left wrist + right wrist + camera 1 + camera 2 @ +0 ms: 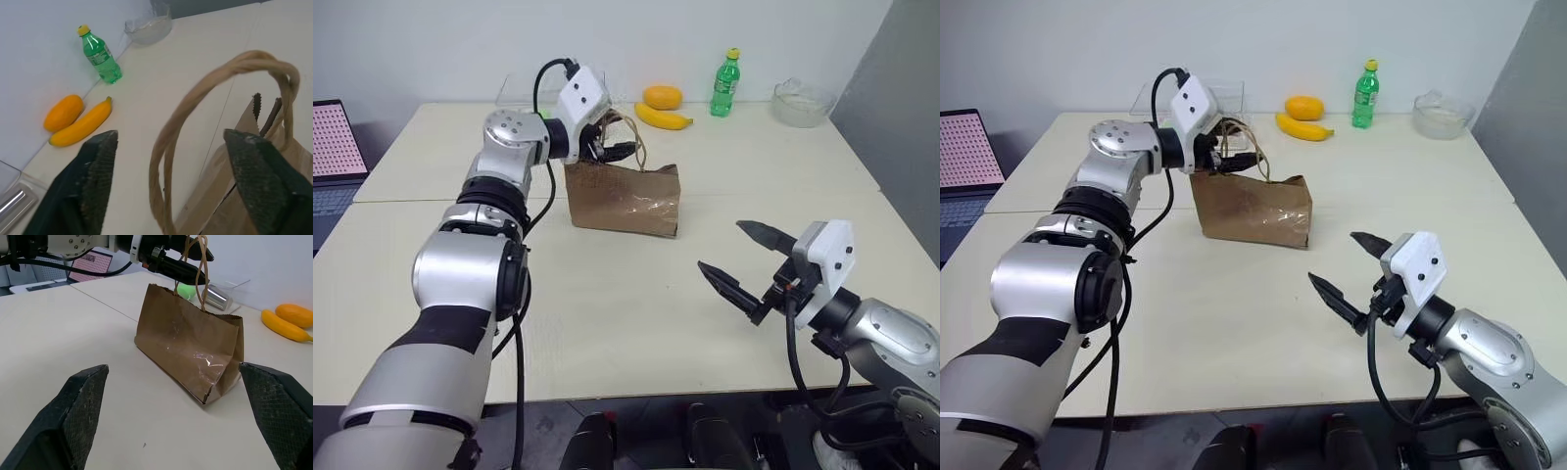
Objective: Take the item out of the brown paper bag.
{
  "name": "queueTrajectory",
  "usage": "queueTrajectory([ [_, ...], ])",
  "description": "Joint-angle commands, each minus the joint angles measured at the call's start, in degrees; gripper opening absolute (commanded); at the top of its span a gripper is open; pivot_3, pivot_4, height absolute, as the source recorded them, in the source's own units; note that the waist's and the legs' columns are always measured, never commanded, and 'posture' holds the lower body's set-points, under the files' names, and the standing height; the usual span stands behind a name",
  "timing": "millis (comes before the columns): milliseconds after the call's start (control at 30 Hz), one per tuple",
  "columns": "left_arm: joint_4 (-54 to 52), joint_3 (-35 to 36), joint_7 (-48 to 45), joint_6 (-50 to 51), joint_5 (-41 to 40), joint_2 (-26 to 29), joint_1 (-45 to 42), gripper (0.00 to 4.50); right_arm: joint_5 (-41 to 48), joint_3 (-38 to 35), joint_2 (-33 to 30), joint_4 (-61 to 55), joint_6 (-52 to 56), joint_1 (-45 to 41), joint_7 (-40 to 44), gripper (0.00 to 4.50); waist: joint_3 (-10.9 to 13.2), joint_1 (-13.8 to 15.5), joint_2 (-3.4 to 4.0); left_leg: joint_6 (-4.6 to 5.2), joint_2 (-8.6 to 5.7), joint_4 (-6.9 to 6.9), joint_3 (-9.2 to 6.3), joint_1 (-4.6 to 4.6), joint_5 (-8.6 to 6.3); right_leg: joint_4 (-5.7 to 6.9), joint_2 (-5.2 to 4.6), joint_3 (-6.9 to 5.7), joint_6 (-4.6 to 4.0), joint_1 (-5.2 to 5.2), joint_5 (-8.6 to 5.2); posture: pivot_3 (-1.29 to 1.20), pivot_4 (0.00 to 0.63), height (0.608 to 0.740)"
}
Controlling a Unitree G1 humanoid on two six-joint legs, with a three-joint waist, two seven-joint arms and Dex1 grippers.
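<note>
Left gripper gapes around the brown paper bag's 2 handles mid-tabletop, gripping nothing; right gripper hangs wide open, empty, near the front edge.

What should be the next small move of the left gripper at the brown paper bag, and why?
Probably it should finish opening and back away from the tan twisted-paper loop handles of the brown paper bag. The left gripper stands at the bag's top with its two black fingers apart, and the loops pass between them. The bag's mouth looks nearly closed and no red item shows.
</note>
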Motion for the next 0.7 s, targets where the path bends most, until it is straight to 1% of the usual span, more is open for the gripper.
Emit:
queueTrajectory([
  [33,-3.2,1.39,-3.17,0.33,-2.18,2.71,0.16,4.15,-0.1,0.3,-0.34,-0.97,-0.7,-0.63,0.59,4.5,0.0,-0.08,0.0,0.0,0.01,0.0,0.0,0.0,0.0,0.01,0.0,0.0,0.0,0.0,0.0,0.0,0.15,0.74],
  [167,-8.18,2.95,-10.68,3.0,-5.95,5.35,4.04,4.15,-0.58,0.88,-0.36,-0.66,-0.57,-0.54,0.99,4.5,-0.01,-0.12,0.02,0.0,0.02,0.0,0.0,0.02,0.0,0.02,0.01,0.0,0.0,0.0,0.0,0.0,0.15,0.74],
  [233,-13.6,4.12,-12.15,5.48,-8.36,6.54,8.02,4.15,-1.3,1.66,-0.28,0.06,-0.59,-1.11,1.13,4.5,-0.01,-0.14,0.02,0.0,0.03,0.0,-0.02,0.01,0.0,0.02,0.01,-0.01,0.0,0.0,0.0,0.0,0.15,0.74],
  [300,-22.33,5.68,-12.69,10.42,-11.66,7.54,13.76,4.15,-2.03,2.59,-0.21,1.08,-0.78,-2.26,1.28,4.5,-0.02,-0.23,0.04,0.0,0.05,0.0,0.0,0.03,0.0,0.02,0.01,0.02,-0.01,0.01,0.0,0.0,0.15,0.74],
  [333,-28.32,6.77,-12.19,13.57,-13.64,7.96,17.65,4.15,-2.35,3.19,0.12,2.02,-0.87,-3.57,1.24,4.5,-0.02,-0.34,0.04,0.0,0.06,0.02,-0.02,0.03,0.0,0.03,0.01,0.01,-0.01,0.01,0.0,0.0,0.15,0.74],
  [400,-37.16,7.68,-10.65,18.41,-16.1,8.35,22.78,4.15,-2.65,3.66,0.44,3.16,-1.09,-4.9,1.34,4.5,-0.03,-0.52,0.05,0.0,0.11,0.03,0.0,0.06,0.0,0.06,0.02,0.05,-0.02,0.01,0.01,0.0,0.15,0.74],
  [467,-54.87,11.79,-5.1,25.27,-21.6,6.93,34.38,4.15,-4.62,5.73,1.22,7.44,-1.78,-9.89,1.9,4.5,-0.05,-0.95,0.09,-0.01,0.13,0.07,-0.07,0.03,0.0,0.05,0.04,-0.01,-0.02,0.01,0.01,0.0,0.15,0.74],
  [533,-71.53,14.3,-0.42,31.54,-26.15,5.48,45.86,4.19,-6.75,7.59,1.93,12.09,-2.6,-15.04,2.74,4.11,-0.06,-1.34,0.09,-0.01,0.15,0.09,-0.04,0.05,0.0,0.08,0.0,0.08,-0.03,0.01,0.02,0.0,0.15,0.74],
  [567,-78.13,14.73,1.58,32.87,-27.12,4.78,51.07,4.19,-7.93,8.35,2.18,14.53,-3.27,-17.5,3.44,3.87,-0.06,-1.52,0.09,-0.01,0.18,0.09,0.02,0.06,0.0,0.03,0.01,0.13,-0.04,0.01,0.02,0.0,0.15,0.74],
  [633,-88.73,15.67,5.65,34.88,-29.19,3.17,59.98,4.19,-9.99,9.76,2.93,19.66,-4.65,-22.55,4.9,3.17,-0.06,-1.28,0.09,-0.01,0.17,0.09,-0.04,0.07,0.0,0.07,-0.02,0.1,-0.05,0.01,0.03,0.0,0.15,0.74],
  [700,-95.44,16.5,9.52,34.02,-29.66,1.02,67.01,4.19,-12.46,11.46,3.98,26.15,-6.35,-28.28,6.59,2.49,-0.07,-1.04,0.08,-0.01,0.19,0.1,-0.05,0.08,0.0,0.07,0.02,0.05,-0.06,0.02,0.04,0.0,0.15,0.74],
])
